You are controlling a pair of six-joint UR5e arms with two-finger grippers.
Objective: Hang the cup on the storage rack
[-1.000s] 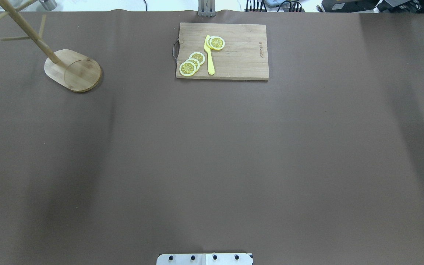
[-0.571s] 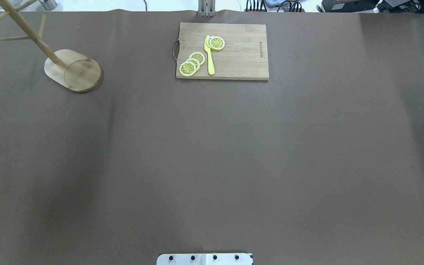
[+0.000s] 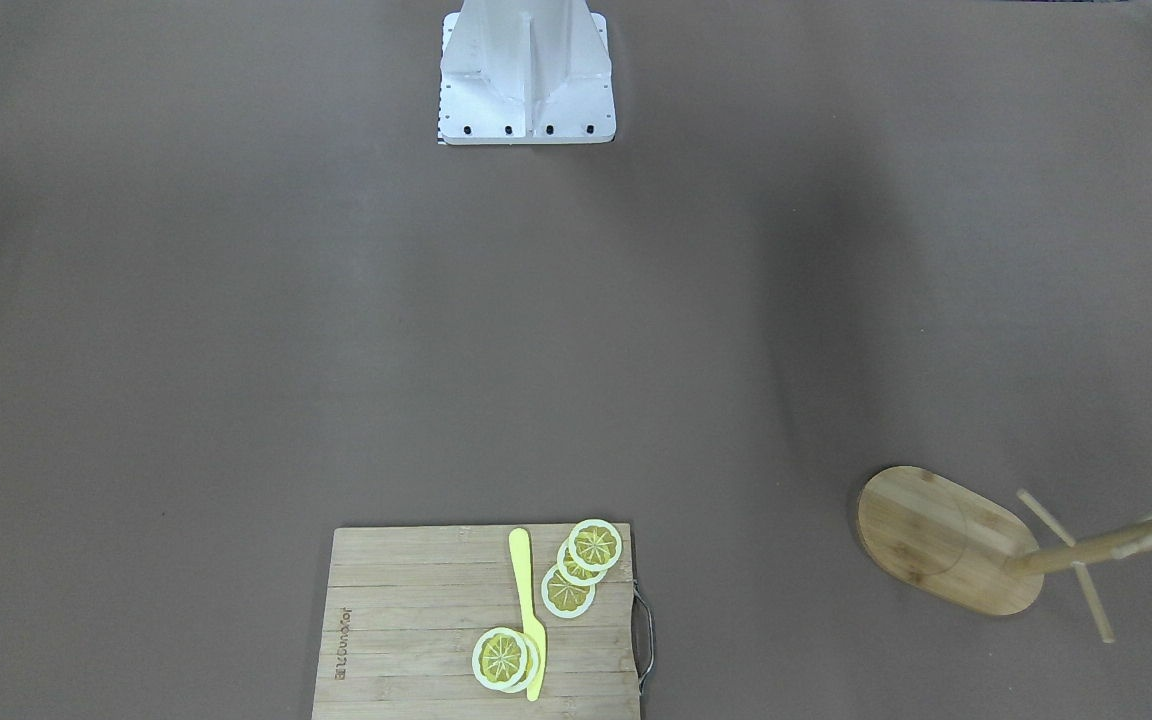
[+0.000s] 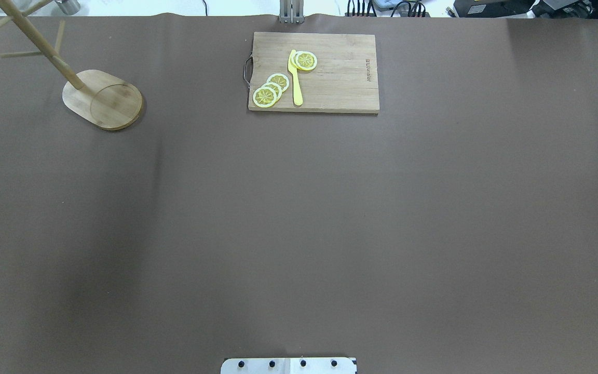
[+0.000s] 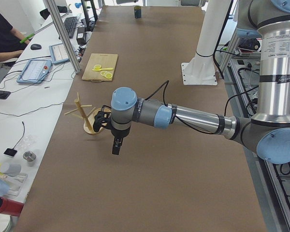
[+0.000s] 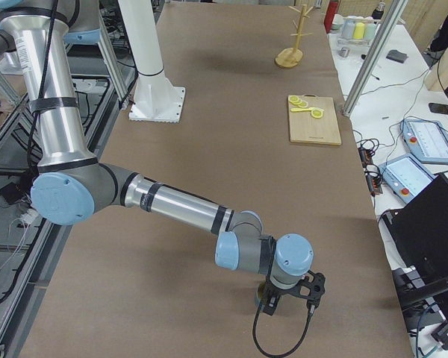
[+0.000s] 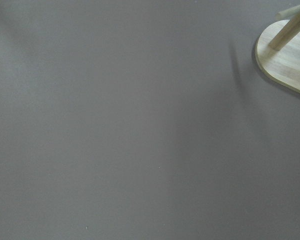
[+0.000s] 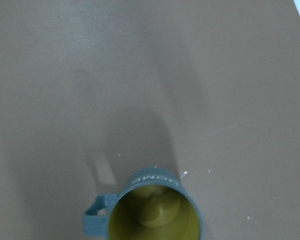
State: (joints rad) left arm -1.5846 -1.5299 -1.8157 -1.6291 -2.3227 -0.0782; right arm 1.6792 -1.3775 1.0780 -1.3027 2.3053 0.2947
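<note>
cup [image 8: 152,212]: dark teal-blue mug with loop handle and yellowish inside, upright on the brown desk [image 4: 299,218], mouth up. At the bottom edge of the right wrist view, handle toward that view's left, pale lettering on the side. Outside the overhead and front-facing views.

rack [image 4: 103,99]: light wooden mug tree with oval bamboo base, round post and thin angled pegs. At the desk's far left corner. All visible pegs bare.

left gripper [image 5: 116,146]: fingers down, above the desk, near the rack base and apart from it. Fingers spread.

right gripper [image 6: 271,300]: low over the desk's end on the robot's right, well apart from the rack. Fingers spread.

board [image 4: 330,78]: rectangular bamboo cutting board with metal handle, far middle of the desk.

on the board: 3 overlapping lemon slices [image 4: 272,89] beside a yellow plastic knife [image 4: 296,83], 2 more by its far end.

base plate [image 4: 288,365]: white, bolted, near middle edge of the desk.
</note>
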